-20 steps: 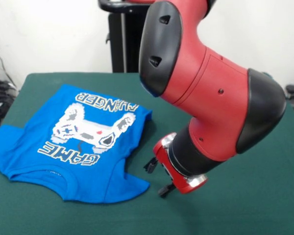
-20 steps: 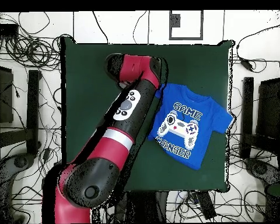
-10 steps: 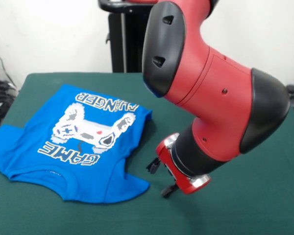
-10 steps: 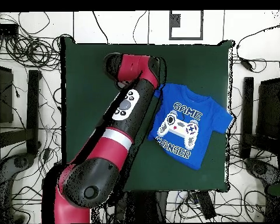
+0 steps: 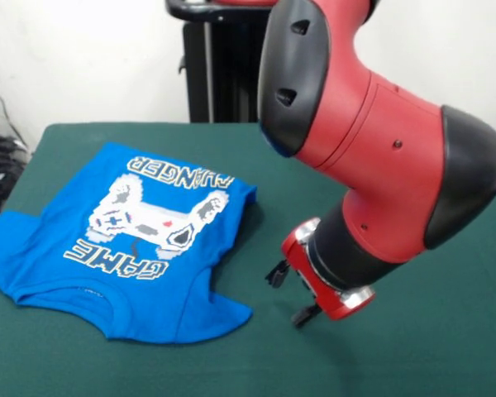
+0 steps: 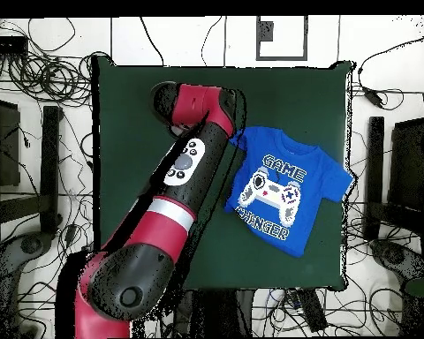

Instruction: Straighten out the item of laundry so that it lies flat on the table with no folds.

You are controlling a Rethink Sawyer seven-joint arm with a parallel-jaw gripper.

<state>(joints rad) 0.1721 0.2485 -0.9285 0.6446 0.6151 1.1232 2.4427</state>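
— How is the lighting presenting?
— Even, bright room light is falling from above. The arm (image 5: 372, 157) is casting a soft shadow on the table (image 5: 446, 347), and its black shell is showing pale sheen.
— Any blur?
— The shirt (image 5: 140, 240) print is reading crisply in front; overhead, lettering is staying legible but finer detail is softening.

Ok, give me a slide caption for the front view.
Red and black Sawyer gripper hovers empty beside a bright blue T-shirt lying print-up on the dark green table.
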